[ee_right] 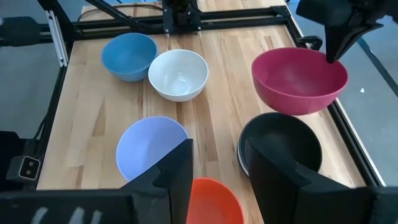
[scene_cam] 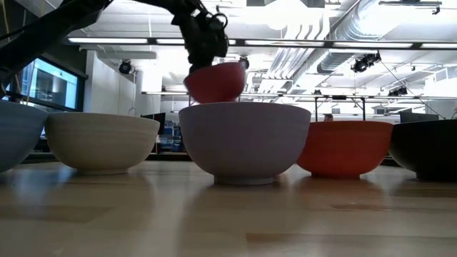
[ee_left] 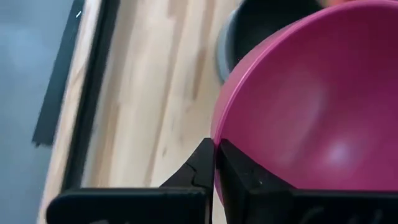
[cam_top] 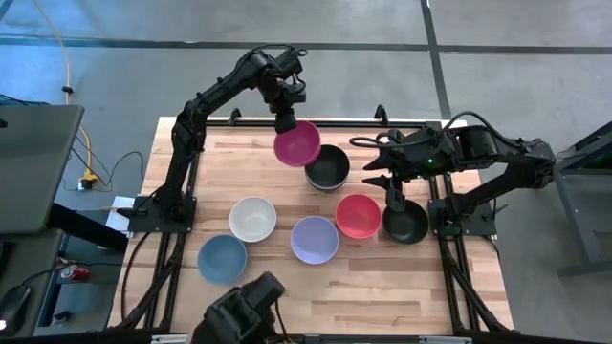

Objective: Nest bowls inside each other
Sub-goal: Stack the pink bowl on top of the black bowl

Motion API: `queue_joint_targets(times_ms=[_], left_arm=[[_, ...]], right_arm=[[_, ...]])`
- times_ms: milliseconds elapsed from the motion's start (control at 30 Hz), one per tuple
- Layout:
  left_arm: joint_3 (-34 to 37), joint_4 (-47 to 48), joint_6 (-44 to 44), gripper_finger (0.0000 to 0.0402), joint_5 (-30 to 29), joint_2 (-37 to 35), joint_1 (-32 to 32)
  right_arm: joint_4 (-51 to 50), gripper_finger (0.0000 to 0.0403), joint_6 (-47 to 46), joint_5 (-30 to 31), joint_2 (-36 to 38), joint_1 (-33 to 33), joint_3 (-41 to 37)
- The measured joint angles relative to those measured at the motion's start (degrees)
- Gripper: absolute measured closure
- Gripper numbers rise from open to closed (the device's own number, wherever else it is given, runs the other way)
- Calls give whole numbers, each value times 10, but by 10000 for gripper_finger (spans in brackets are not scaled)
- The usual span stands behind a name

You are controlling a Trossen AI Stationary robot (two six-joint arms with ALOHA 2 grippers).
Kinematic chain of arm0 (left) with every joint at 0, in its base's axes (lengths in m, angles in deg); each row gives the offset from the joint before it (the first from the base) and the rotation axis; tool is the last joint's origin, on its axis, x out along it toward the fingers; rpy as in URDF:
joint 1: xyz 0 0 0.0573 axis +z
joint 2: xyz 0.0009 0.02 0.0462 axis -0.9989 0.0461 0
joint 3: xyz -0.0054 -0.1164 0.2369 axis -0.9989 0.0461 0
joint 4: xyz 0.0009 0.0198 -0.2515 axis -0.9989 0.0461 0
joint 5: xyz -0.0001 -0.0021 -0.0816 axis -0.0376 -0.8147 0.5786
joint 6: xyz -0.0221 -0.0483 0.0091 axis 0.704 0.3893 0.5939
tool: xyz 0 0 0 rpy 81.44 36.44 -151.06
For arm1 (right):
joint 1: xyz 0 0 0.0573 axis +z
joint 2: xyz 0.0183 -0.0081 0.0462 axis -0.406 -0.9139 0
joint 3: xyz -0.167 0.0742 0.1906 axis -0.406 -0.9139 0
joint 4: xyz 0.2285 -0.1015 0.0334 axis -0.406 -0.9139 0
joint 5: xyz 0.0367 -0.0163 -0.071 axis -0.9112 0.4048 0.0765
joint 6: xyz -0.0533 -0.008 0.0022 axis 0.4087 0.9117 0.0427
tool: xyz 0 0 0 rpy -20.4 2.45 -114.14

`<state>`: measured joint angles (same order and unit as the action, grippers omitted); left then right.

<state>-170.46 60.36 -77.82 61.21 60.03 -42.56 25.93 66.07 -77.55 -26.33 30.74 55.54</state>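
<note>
My left gripper (cam_top: 285, 122) is shut on a magenta bowl (cam_top: 297, 144), which hangs above the far middle of the table. Just to the right of it a black bowl (cam_top: 330, 169) sits inside a grey bowl on the wood. Nearer the front stand a white bowl (cam_top: 252, 218), a blue bowl (cam_top: 222, 258), a lavender bowl (cam_top: 315, 239), a red bowl (cam_top: 358, 215) and a second black bowl (cam_top: 405, 223). My right gripper (ee_right: 217, 165) is open and holds nothing. It hangs high over the right side, above the red and black bowls. My left gripper pinches the magenta bowl's rim (ee_left: 217, 134) between its two fingers, one finger inside the bowl and one outside. The fingers come from above, slanting down, at the bowl's far side. The bowl is lifted clear of the table and hangs tilted below the fingers.
Dark frame rails (ee_right: 186, 25) run along the table's edges by both arm bases. Bare wood (cam_top: 402, 287) lies at the near right and along the far left (cam_top: 229, 153). A dark camera mount (cam_top: 244, 306) sits at the near edge.
</note>
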Motion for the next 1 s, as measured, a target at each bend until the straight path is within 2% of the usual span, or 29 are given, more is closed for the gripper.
queue_joint_targets(times_ms=[600,1000], left_arm=[[0,-105,60,401,10,-9,-89],[0,-140,96,401,-3,2,-100]], right_arm=[[-2,263,-2,-1,-3,0,0],[0,263,-11,-1,-3,0,0]])
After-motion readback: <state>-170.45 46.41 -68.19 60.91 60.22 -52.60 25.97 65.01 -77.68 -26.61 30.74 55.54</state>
